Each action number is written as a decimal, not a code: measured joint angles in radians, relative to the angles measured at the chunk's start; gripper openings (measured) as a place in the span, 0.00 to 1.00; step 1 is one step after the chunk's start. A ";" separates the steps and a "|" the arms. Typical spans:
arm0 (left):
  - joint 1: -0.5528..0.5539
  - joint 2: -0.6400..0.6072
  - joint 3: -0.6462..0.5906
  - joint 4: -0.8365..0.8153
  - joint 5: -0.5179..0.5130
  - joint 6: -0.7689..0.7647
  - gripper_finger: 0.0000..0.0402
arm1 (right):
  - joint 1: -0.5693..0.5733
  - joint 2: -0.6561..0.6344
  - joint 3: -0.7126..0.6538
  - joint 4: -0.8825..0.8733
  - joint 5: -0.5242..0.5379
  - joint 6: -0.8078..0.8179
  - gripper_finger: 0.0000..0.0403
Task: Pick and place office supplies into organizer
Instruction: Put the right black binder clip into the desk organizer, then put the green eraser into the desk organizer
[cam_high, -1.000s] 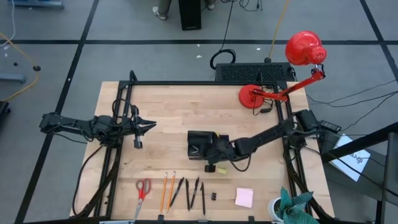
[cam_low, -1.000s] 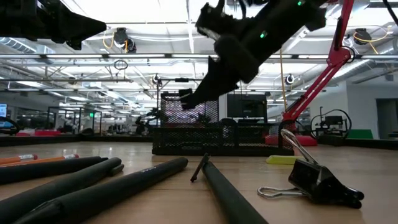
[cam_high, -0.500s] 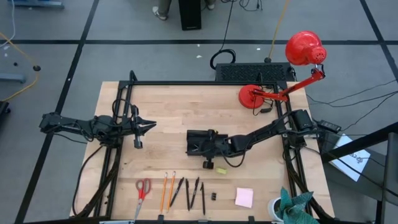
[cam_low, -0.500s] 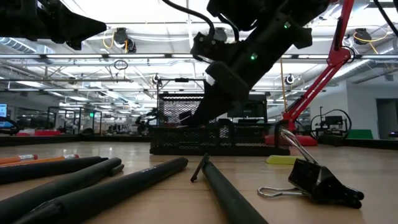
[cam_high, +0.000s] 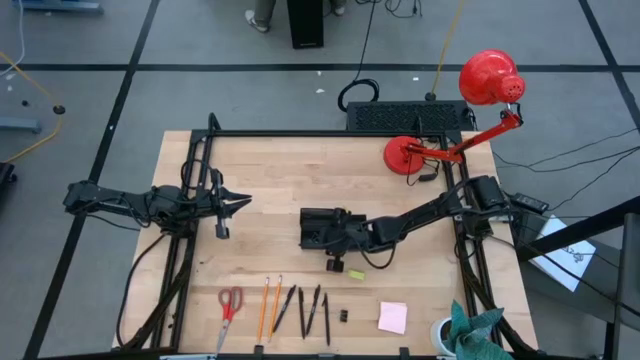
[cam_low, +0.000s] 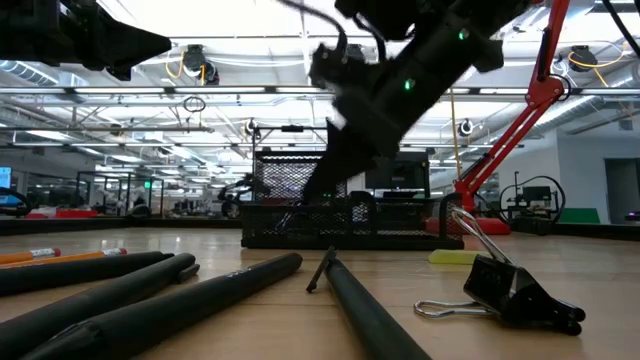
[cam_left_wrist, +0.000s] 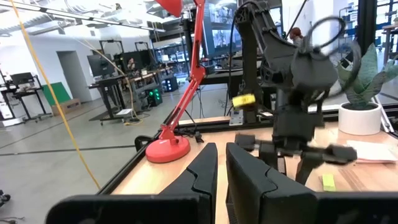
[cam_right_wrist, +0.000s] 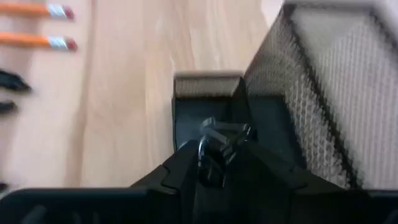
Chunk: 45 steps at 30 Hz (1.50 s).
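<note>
Now the right gripper (cam_right_wrist: 214, 163) (parted) hangs over the organizer (cam_high: 320, 229), binder clip (cam_right_wrist: 219, 142) between fingers.

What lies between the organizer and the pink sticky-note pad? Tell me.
In the high view, the small yellow-green piece lies on the wood between the organizer and the pink sticky-note pad.
</note>
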 joint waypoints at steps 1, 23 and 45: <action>0.000 0.000 0.000 0.000 0.000 0.000 0.10 | 0.003 -0.015 0.000 0.002 0.000 -0.012 0.30; 0.000 0.000 0.000 -0.009 0.000 0.030 0.10 | 0.284 -0.253 0.000 -0.327 -0.040 0.186 0.35; 0.000 0.000 0.000 -0.007 0.001 0.019 0.10 | 0.305 -0.137 -0.055 -0.327 0.022 0.429 0.35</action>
